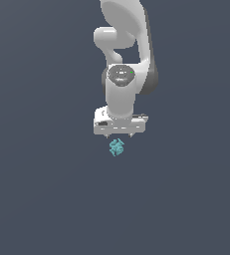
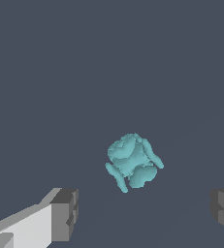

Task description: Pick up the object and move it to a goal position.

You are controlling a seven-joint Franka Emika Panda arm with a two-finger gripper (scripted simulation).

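The worktop (image 1: 42,199) is the largest thing in both views: a flat, uniform slate-grey surface that fills each picture edge to edge, with no walls, edges or markings to be made out.

Next in size is the white Franka Panda arm (image 1: 129,35), which shows only in the exterior view. It comes down from the top of that picture in rounded white links with dark joints, ends in a round wrist flange, and carries a wide white hand whose gripper (image 1: 119,135) points down at the surface. From here the fingers are only two short dark stubs under the hand, so their spacing is hard to judge.

The wrist view supplies that: the two grey fingers (image 2: 65,213) stand wide apart at opposite sides of the picture, clamped on nothing, with bare surface between them.

The object (image 1: 117,147) is the smallest thing. In the exterior view it is a tiny teal speck just below the hand, between the finger stubs' line and apart from them. The wrist view shows the object (image 2: 133,162) far better: a cyan lump with a bumpy, lobed surface, several rounded knobs and a few thin flaps sticking out of it. It lies ahead of the open fingers, nearer the middle of their gap, touching neither.
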